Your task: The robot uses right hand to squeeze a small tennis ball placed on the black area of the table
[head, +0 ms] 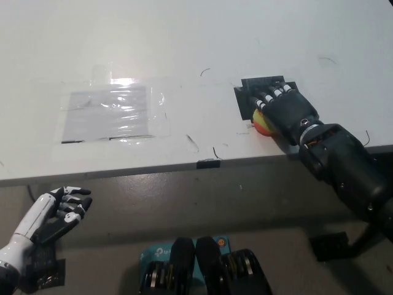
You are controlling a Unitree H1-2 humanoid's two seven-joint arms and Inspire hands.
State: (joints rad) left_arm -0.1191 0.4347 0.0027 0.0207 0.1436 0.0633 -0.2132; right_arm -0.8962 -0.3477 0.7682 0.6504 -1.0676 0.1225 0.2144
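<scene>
A small yellow and orange ball [260,122] sits at the near left edge of the black area [245,96] on the white table [184,49]. My black right hand [284,110] lies over the ball with its fingers open, reaching out past it, so most of the ball is hidden. The fingertips [265,96] rest on the black area. My white left hand [58,210] hangs below the table's front edge at the lower left, fingers loosely curled and holding nothing.
A clear plastic sheet [113,112] is taped flat on the table's left half. The table's front edge [209,163] runs across the picture just under my right wrist. Thin dark scuff marks dot the middle of the table.
</scene>
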